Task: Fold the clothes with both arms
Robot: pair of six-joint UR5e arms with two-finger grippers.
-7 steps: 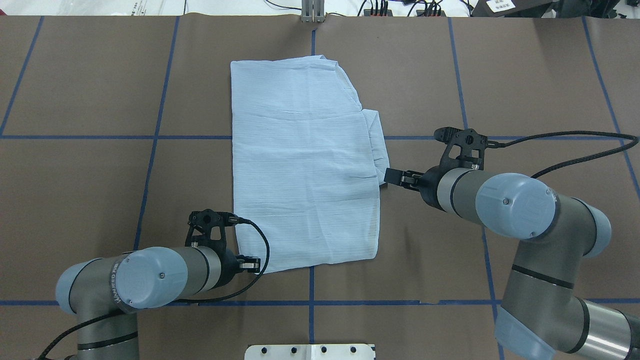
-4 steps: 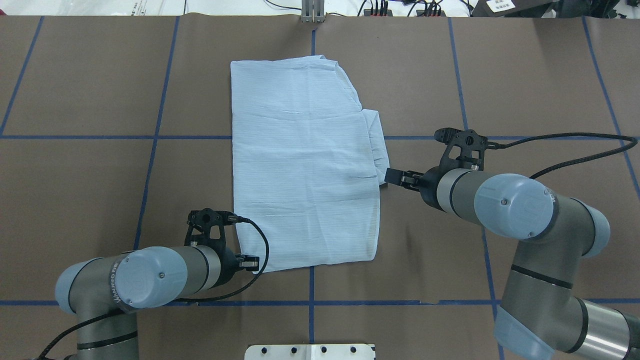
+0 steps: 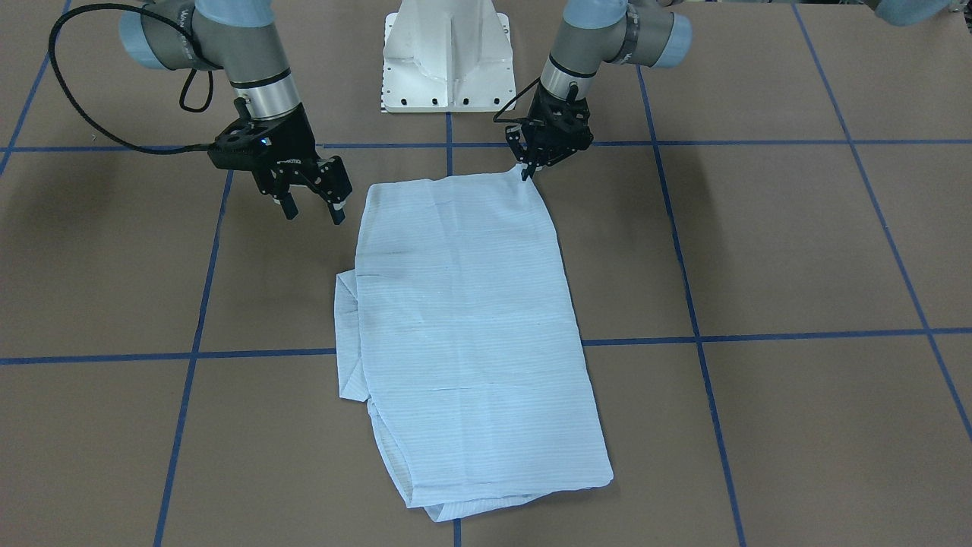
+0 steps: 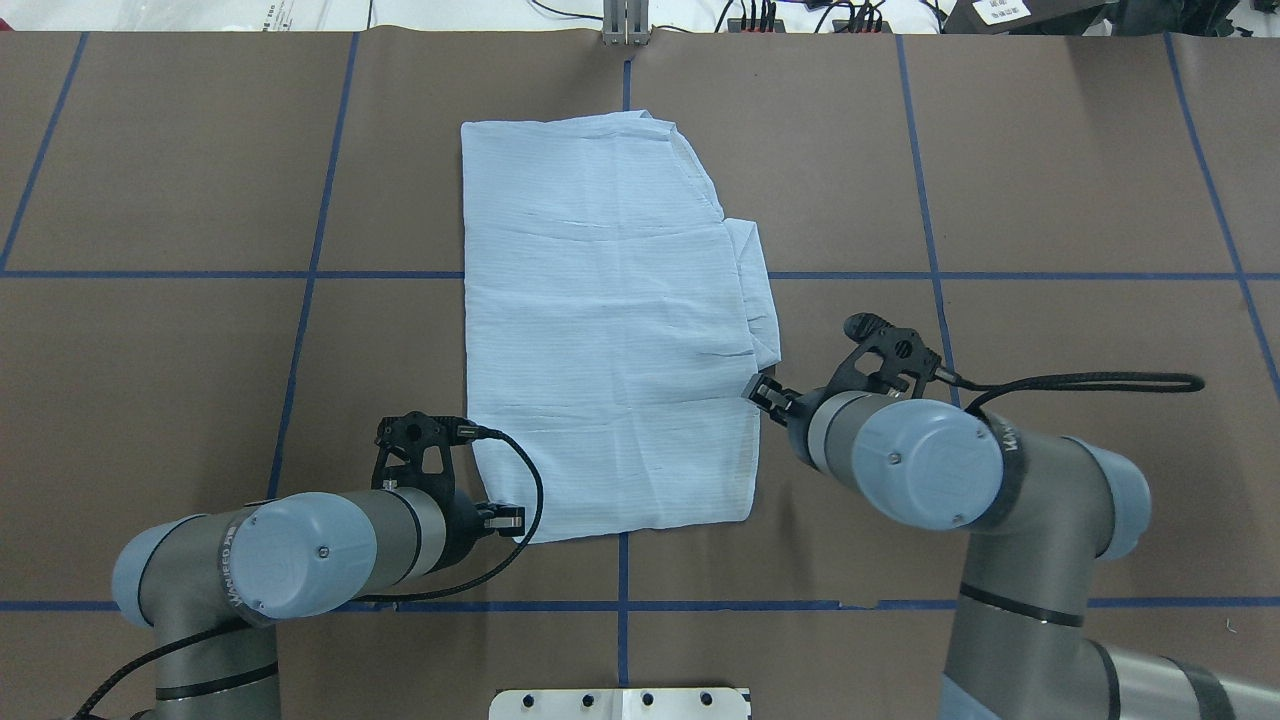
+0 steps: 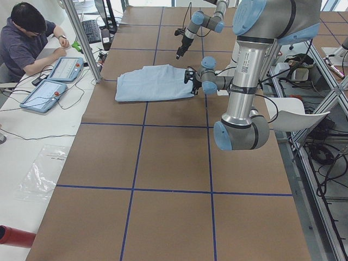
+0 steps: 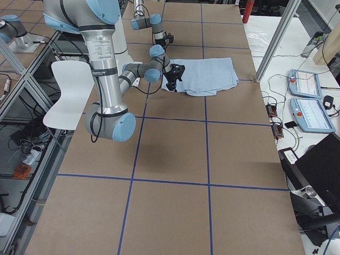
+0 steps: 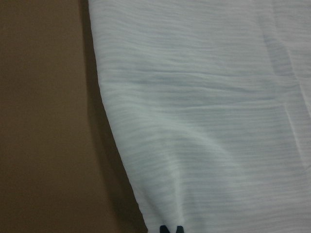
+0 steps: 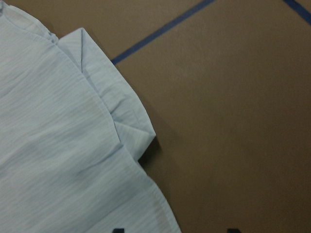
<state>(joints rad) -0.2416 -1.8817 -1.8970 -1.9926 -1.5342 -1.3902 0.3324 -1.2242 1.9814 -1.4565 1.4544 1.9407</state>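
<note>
The light-blue shirt (image 4: 600, 330) lay flat on the brown table (image 4: 150, 400). It was folded into a long rectangle running straight out from the white base (image 3: 448, 61), with 1 short edge toward the base. The left gripper (image 4: 508, 518) sat at the corner of that edge on the base's left. Its 2 fingers were pinched together on the cloth, and in the wrist view the tips nearly met at the fabric's edge. The right gripper (image 3: 312, 211) hung beside the long edge on the base's right, a little farther out than the near corner. Its 2 fingers were spread apart, holding nothing and clear of the cloth. Farther from the base on that side, a folded flap (image 4: 758, 290) stuck out past the edge. Blue tape lines (image 4: 300, 330) ran up to the shirt on both sides.
</note>
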